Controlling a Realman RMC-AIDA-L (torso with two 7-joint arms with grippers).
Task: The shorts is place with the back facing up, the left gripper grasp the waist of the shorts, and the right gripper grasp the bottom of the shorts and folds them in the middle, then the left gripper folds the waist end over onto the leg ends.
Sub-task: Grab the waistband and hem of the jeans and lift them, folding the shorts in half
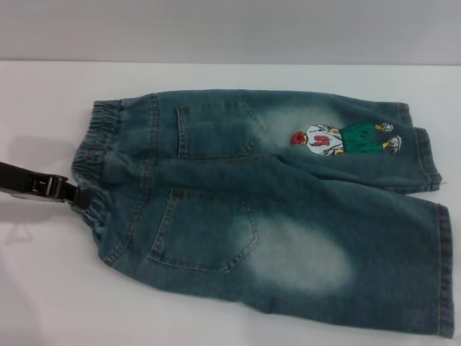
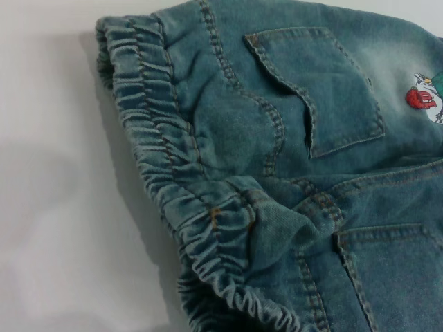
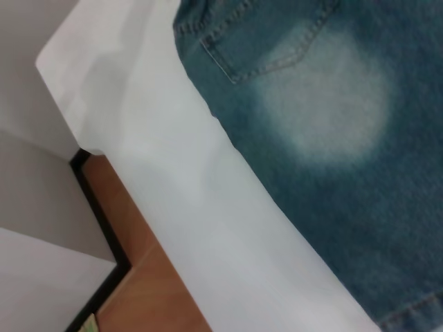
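The shorts [image 1: 274, 216] lie flat on the white table [image 1: 43, 288] with the back up, both patch pockets showing. The ruffled waist [image 1: 101, 155] is at the left. The leg ends [image 1: 445, 274] are at the right, the far one beside the cartoon patch [image 1: 338, 138]. My left gripper [image 1: 75, 193] reaches in from the left edge and meets the middle of the waistband. The left wrist view shows the waistband [image 2: 166, 159] and a back pocket [image 2: 325, 90] close up, with no fingers. My right gripper is out of view. Its wrist view shows the near leg's bleached patch [image 3: 332, 97].
A white cloth [image 3: 173, 173] covers the table. Its near edge and a corner show in the right wrist view, with brown floor [image 3: 145, 277] below. A grey wall [image 1: 230, 29] runs behind the table's far edge. Bare tabletop lies left of the waist.
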